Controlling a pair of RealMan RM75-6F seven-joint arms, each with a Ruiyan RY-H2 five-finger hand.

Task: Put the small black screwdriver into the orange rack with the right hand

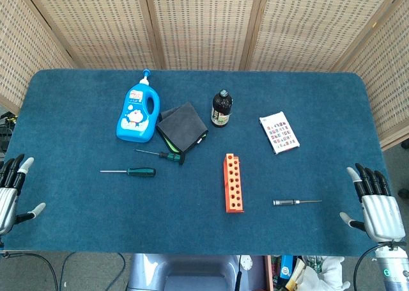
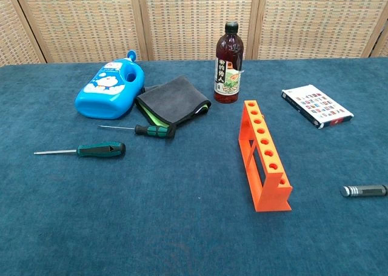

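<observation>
While the right hand waits flat and wide at the lower right, holding nothing, the black screwdriver lies on the table right of the orange rack, apart from it. At the lower left, the left hand is wide too.

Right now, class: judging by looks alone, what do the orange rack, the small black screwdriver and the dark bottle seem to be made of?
Orange rack: probably moulded plastic; uniform matte colour, crisp edges, round holes.
Small black screwdriver: seemingly metal; thin shiny shaft, dark handle with a silvery band, handle material unclear.
Dark bottle: glossy, translucent brown body showing highlights, so glass or clear plastic; black cap, paper-like label.
</observation>
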